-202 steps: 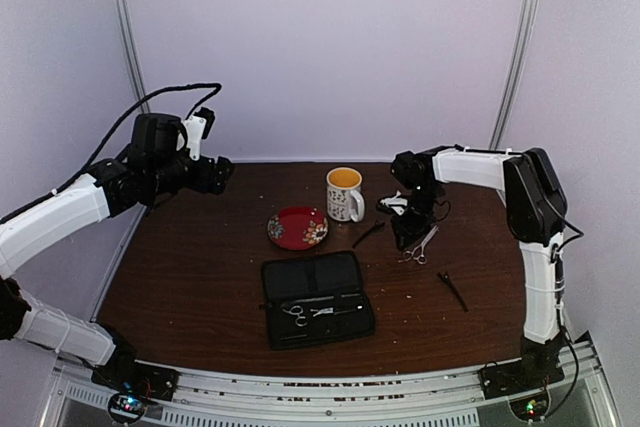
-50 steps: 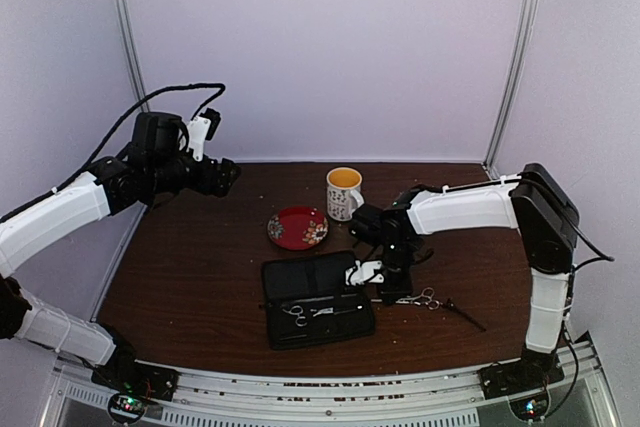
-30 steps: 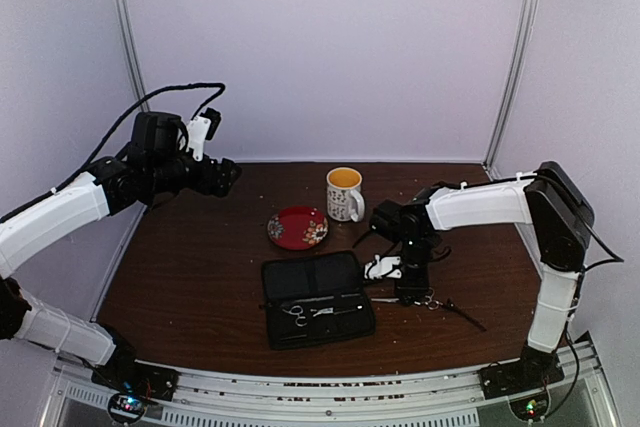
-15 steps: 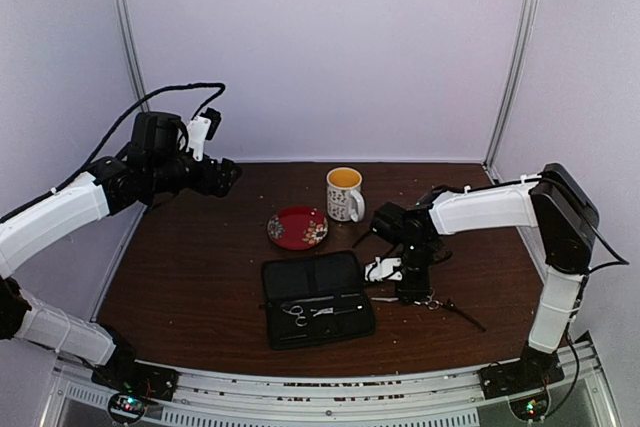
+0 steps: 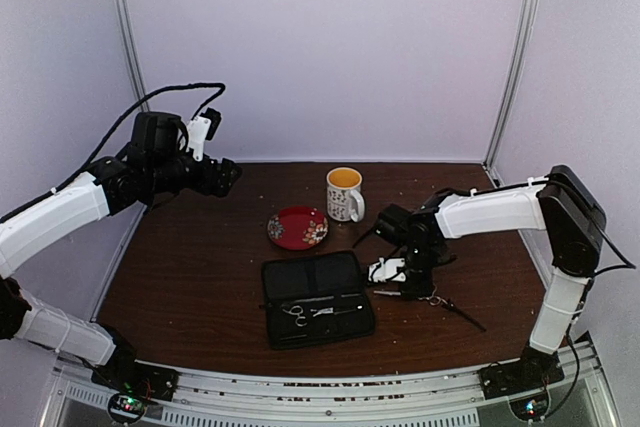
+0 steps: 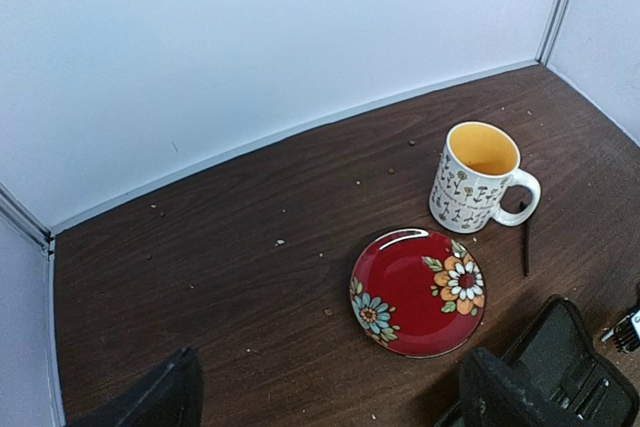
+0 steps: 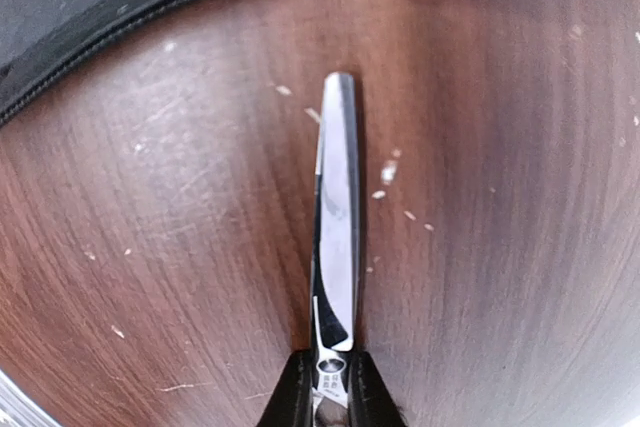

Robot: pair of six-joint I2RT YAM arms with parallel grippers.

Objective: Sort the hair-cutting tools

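Note:
My right gripper (image 5: 411,285) is shut on a pair of silver scissors (image 5: 430,299) low over the table, just right of the open black zip case (image 5: 315,282). In the right wrist view the fingers (image 7: 300,397) clamp the scissors (image 7: 335,217) at the pivot, with the closed blades pointing towards the case edge (image 7: 90,7). A second pair of scissors (image 5: 300,312) lies inside the case. One black clip (image 5: 462,315) lies right of the gripper. Another black clip (image 6: 525,245) lies by the mug. My left gripper (image 5: 225,175) is open and empty, held high at the back left.
A white patterned mug (image 5: 344,194) stands at the back centre, also in the left wrist view (image 6: 478,179). A red flowered saucer (image 5: 297,228) sits left of it, seen too in the left wrist view (image 6: 417,292). White walls close the back and sides.
My right gripper carried the scissors from the back right of the table down to beside the case, then shifted slightly right. The left arm has not moved.

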